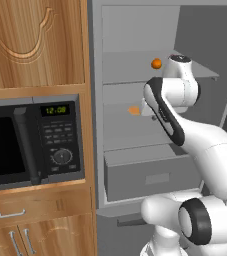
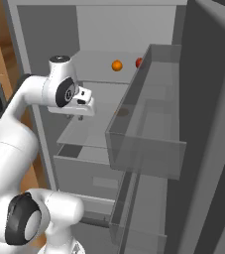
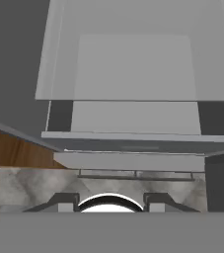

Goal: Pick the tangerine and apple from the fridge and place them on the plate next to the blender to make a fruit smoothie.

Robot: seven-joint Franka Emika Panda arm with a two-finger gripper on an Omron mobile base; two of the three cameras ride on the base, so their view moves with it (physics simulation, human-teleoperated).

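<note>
The fridge stands open. On its upper shelf lies the orange tangerine. Just right of it is the red apple, partly behind the door bin. My gripper hangs in front of the middle shelf, below and left of both fruits, pointing down. In the hand view my gripper has its two tips apart with nothing between them, above the grey shelves and the drawer. The plate and the blender are out of view.
A black microwave sits in the wooden cabinet left of the fridge. The open fridge door with its clear bin stands close on the right. A flat orange patch lies on the middle shelf.
</note>
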